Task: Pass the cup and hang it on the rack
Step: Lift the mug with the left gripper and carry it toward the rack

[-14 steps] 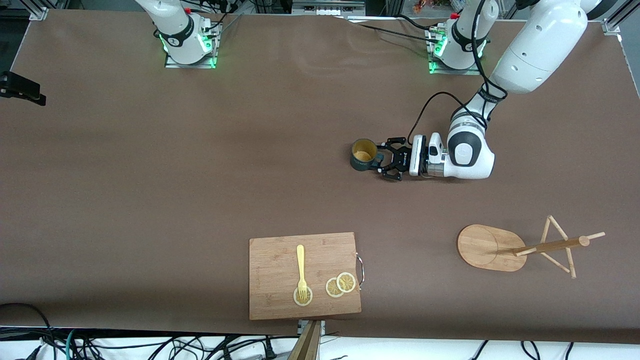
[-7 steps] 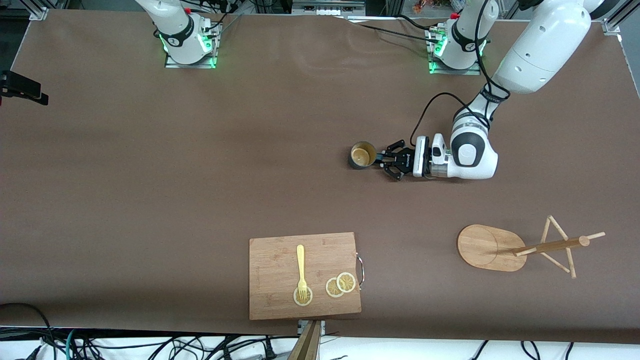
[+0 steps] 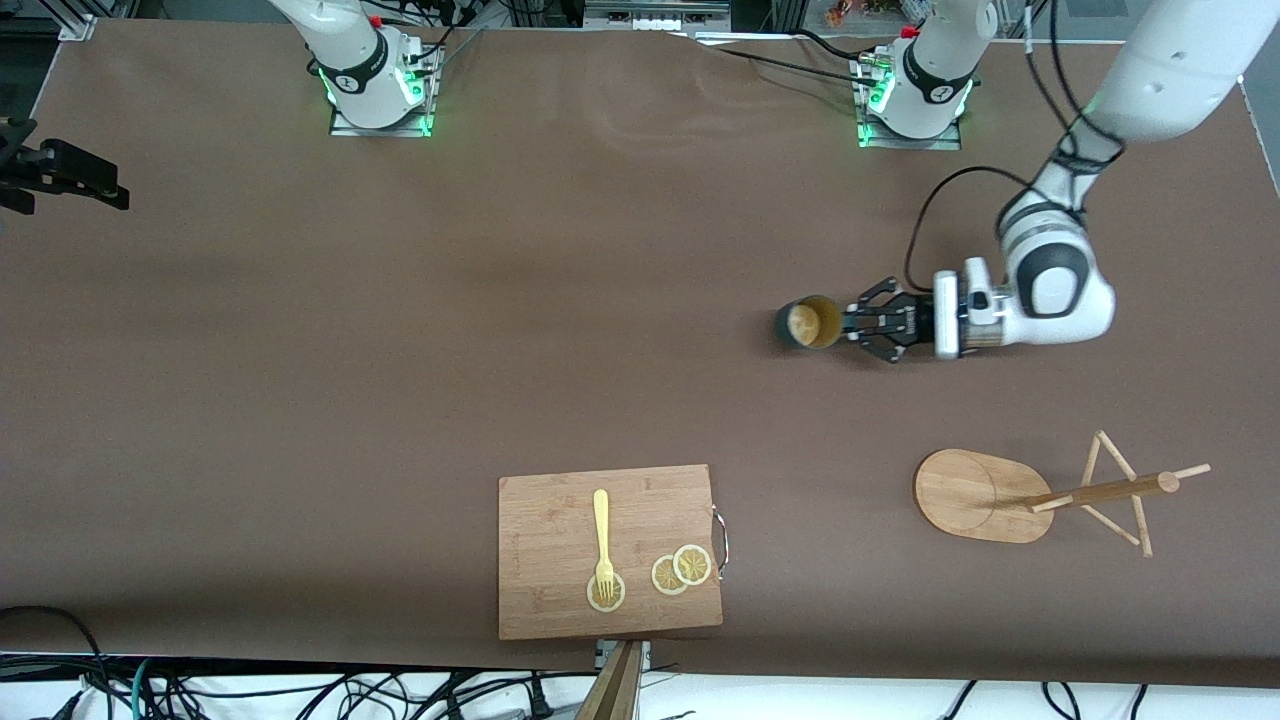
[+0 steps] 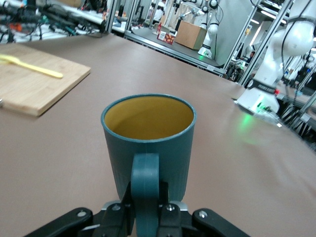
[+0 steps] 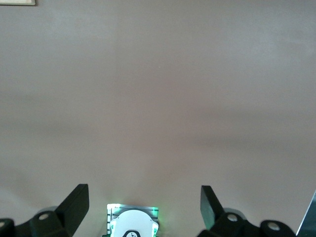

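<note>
Left gripper (image 3: 850,323) clamps the cup (image 3: 808,324) by its handle.
Cup is upright over the bench (image 3: 500,300), toward the left arm's end; rack (image 3: 1040,495) stands upright nearer the camera. Right gripper (image 5: 143,202), spread wide, waits.

My two arms are glossy white Franka bodies with rounded link shells, each reaching in from outside the front view, with its base out of sight. On the left arm I see a dark grey joint cap on the white wrist housing (image 3: 1050,290), a loop of black cable (image 3: 925,215) running to it, and a black skeletal linkage forming the left gripper (image 3: 848,323). The right gripper (image 5: 143,202) shows me two black wedge-shaped fingers (image 5: 74,202) with silver screws at their pivots.
</note>
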